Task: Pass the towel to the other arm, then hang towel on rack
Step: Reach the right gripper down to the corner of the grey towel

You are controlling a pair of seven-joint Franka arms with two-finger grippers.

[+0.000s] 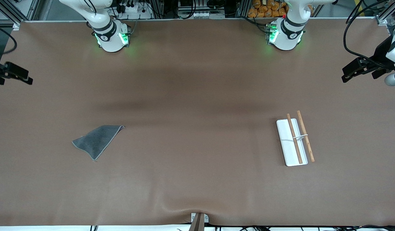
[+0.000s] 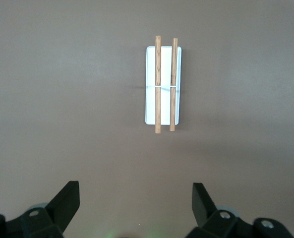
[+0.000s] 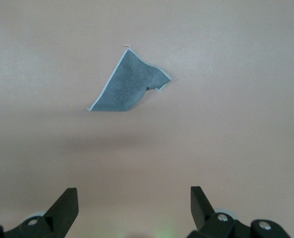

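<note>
The towel [image 1: 98,141] is a dark grey cloth with a lighter edge, lying folded on the table toward the right arm's end. It also shows in the right wrist view [image 3: 127,87]; no purple patch shows. The rack [image 1: 295,139] has a white base with two brown rods and lies toward the left arm's end; it also shows in the left wrist view [image 2: 164,84]. My right gripper [image 3: 134,198] is open and empty, high over the table's end [image 1: 25,78]. My left gripper [image 2: 136,198] is open and empty, high over the table's other end [image 1: 348,75].
A brown cover [image 1: 197,96] lies over the whole table, with a slight wrinkle near the front edge. A small metal mount [image 1: 199,221] sits at the middle of the front edge. Both arm bases [image 1: 112,37] [image 1: 285,33] stand along the back edge.
</note>
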